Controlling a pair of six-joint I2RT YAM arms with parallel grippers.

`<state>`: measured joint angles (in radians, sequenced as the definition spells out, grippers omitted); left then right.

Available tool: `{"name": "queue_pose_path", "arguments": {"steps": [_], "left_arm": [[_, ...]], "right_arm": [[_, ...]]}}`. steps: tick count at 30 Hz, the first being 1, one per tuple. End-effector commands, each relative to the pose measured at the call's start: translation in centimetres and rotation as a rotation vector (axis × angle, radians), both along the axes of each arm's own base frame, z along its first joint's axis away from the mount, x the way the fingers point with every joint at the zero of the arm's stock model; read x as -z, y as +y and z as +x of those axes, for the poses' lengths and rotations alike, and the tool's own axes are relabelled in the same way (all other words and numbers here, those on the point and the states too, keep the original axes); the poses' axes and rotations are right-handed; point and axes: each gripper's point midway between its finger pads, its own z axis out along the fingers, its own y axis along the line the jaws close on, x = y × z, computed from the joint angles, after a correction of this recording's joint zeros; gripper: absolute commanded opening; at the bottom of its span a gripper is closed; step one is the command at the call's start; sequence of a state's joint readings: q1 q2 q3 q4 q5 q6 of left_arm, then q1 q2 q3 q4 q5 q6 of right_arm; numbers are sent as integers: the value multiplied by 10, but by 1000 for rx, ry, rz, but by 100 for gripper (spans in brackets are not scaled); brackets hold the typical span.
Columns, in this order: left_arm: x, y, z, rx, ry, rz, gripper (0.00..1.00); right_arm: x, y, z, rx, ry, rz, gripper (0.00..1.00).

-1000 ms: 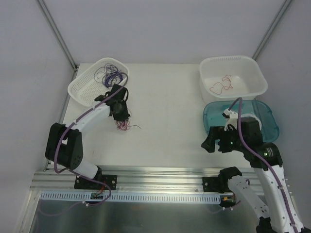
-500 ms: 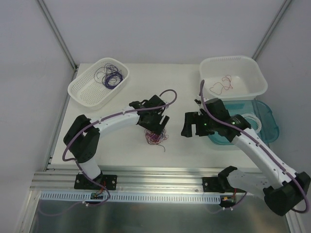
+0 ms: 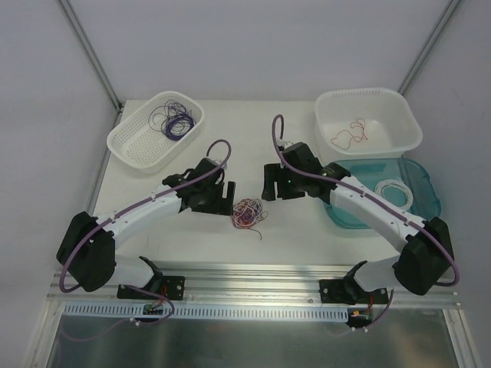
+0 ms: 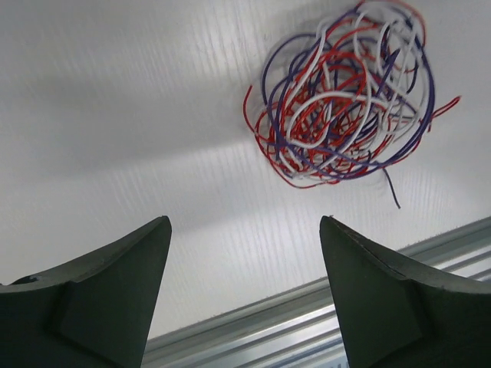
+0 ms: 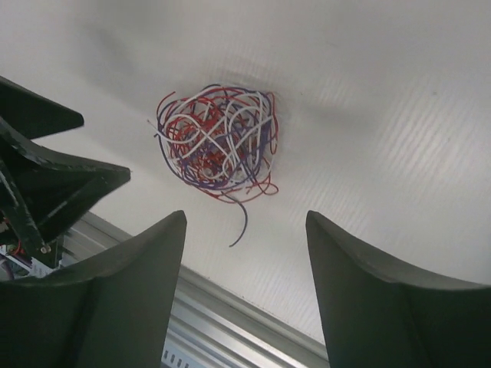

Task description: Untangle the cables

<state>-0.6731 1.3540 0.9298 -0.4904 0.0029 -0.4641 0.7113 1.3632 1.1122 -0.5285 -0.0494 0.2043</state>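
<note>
white table (image 3: 253, 130) with two arms reaching inward from its near edge. left gripper (image 4: 242, 222) and right gripper (image 5: 245, 215): each has its fingers spread wide with nothing between them, and they sit on opposite sides of the tangle, apart from it. rear left, slotted white basket (image 3: 130, 142) holding purple wires (image 3: 175, 121). rear right, deep white basket (image 3: 368, 93) holding a red wire (image 3: 349, 136). just in front of it, teal tray (image 3: 418, 172) with what appears to be a white coil (image 3: 393, 192), too small to confirm. tangle of cables (image 3: 247, 213): loose ball of red, white and purple wires lying on the table between the grippers, one purple end trailing toward the near edge.
</note>
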Motion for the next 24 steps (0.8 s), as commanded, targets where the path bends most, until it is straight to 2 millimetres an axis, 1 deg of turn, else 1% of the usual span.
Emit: {"name": "queue_pose_path", "arguments": {"steps": [1,2,3,5,6,7,8,9,10,14,19,20,22,23,24], "left_arm": [[-2,-20,-5,-46,17,-149,78],[1,-21,-6,-70,29,-164,78],[3,-23,-5,-80,30,-176,78],[7,-26,-6,-95,53,-186,77],[8,-26,-6,-97,55,-191,76],[8,-28,-5,-100,52,-203,76],[10,-29,-5,-106,54,-205,75],[11,-30,-5,-108,57,-213,74],[11,-32,-4,-110,58,-224,74],[13,-39,-4,-105,80,-245,72],[14,-44,1,-107,80,-254,70],[18,-45,1,-106,91,-248,70],[19,-48,5,-104,90,-252,69],[25,-48,5,-107,102,-239,68],[24,-50,7,-108,104,-243,68]], "right_arm": [[-15,35,20,-94,-76,64,66],[-13,39,21,-109,-70,66,61],[-5,44,23,-128,-55,57,53],[-1,54,24,-167,-42,80,49],[7,57,25,-180,-25,77,47],[8,63,25,-198,-21,93,46],[10,65,25,-205,-15,95,43],[19,68,25,-214,7,88,42],[20,71,24,-226,17,98,41],[40,76,20,-249,55,105,36],[56,84,17,-282,78,112,35],[61,85,17,-285,84,108,35],[67,86,18,-287,85,105,35],[73,87,18,-287,94,99,35],[77,87,19,-288,95,98,35]]}}
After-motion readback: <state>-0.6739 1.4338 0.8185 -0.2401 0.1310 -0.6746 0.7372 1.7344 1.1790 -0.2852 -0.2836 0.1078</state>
